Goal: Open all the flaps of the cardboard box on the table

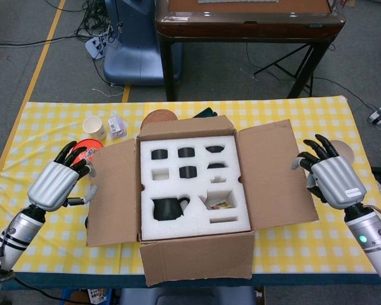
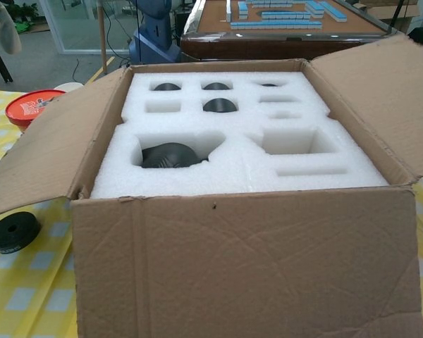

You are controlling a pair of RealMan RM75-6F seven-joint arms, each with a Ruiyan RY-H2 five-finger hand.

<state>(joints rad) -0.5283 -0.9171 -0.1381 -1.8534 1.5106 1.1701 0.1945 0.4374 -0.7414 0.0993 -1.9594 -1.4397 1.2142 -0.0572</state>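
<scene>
Head view. Cardboard box (image 1: 197,257) sits mid-table on the yellow checked tablecloth (image 1: 44,124), near the front edge. Left flap (image 1: 112,194) is folded out and lies sloping down toward the cloth. Right flap (image 1: 274,175) is folded out wide, nearly level. Front flap hangs down over the table edge; back flap stands low behind the box. White foam insert (image 1: 193,187) is exposed, with dark cups in the upper cut-outs and a dark teapot (image 1: 169,207) in the lower left one.

Left hand (image 1: 56,181) hangs just beside the outer edge of the left flap, fingers spread, holding nothing; whether the fingertips touch the cardboard cannot be told. Right hand (image 1: 330,175) is at the outer edge of the right flap, fingers apart, empty; contact with the flap is unclear. A beige bowl (image 1: 344,150) shows partly behind the right hand. Behind the left flap: red lidded tub (image 1: 84,151), paper cup (image 1: 93,126), small clear container (image 1: 117,126). A round brown item (image 1: 159,117) is behind the box.

Chest view. Box front wall (image 2: 247,264) fills most of the lower frame. Foam insert (image 2: 233,165) and teapot (image 2: 166,155) are visible inside. Left flap (image 2: 49,151) slopes outward; right flap (image 2: 384,98) is tilted out and up. Red tub (image 2: 32,105) is at far left; a black disc (image 2: 13,231) lies on the cloth below the left flap. Only part of the left hand shows here, at the top left edge.
</scene>
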